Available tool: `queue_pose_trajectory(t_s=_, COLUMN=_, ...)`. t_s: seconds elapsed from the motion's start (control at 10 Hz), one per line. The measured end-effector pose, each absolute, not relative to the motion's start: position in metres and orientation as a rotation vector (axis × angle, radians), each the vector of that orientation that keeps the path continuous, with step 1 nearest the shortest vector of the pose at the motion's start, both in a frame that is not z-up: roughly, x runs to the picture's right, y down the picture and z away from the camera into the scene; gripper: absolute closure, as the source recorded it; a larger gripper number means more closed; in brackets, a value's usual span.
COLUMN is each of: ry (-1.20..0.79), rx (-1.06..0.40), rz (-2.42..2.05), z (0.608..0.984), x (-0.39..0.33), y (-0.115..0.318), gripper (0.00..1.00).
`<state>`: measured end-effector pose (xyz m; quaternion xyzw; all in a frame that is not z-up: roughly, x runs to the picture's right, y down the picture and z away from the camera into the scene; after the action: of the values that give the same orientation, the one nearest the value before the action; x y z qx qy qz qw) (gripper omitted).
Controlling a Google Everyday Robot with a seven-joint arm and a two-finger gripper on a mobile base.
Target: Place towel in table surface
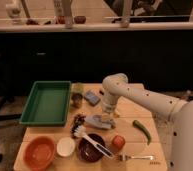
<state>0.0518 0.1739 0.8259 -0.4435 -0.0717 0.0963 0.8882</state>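
The towel (97,122), a small grey-blue cloth, lies crumpled on the table surface (130,110) near its middle. My gripper (108,115) hangs at the end of the white arm that reaches in from the right, and it comes straight down onto the towel's right upper edge. It is shut, with the cloth pinched at its tip, and the towel rests on the wood under it.
A green tray (46,102) fills the table's left side. A blue block (91,97) and a small cup (77,95) stand behind the towel. In front lie an orange bowl (39,152), white bowl (66,146), dark bowl with brush (92,147), red fruit (118,141), green pepper (142,130) and fork (137,157).
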Motion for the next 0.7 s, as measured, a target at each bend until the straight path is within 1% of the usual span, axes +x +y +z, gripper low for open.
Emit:
queue_pose_trajectory(t_s=0.2, ry=-0.149, rx=-0.922, rz=0.2, z=0.826, x=0.0518, y=0.1739, gripper=1.0)
queue_pose_trajectory(t_s=0.3, ry=-0.149, rx=-0.922, rz=0.2, z=0.826, x=0.0518, y=0.174, gripper=0.97)
queue_pose_trajectory(t_s=0.5, ry=-0.149, rx=-0.922, rz=0.2, z=0.826, x=0.0519, y=0.174, gripper=0.79)
queue_pose_trajectory(t_s=0.7, ry=-0.149, rx=-0.922, rz=0.2, z=0.826, x=0.052, y=0.174, gripper=0.57)
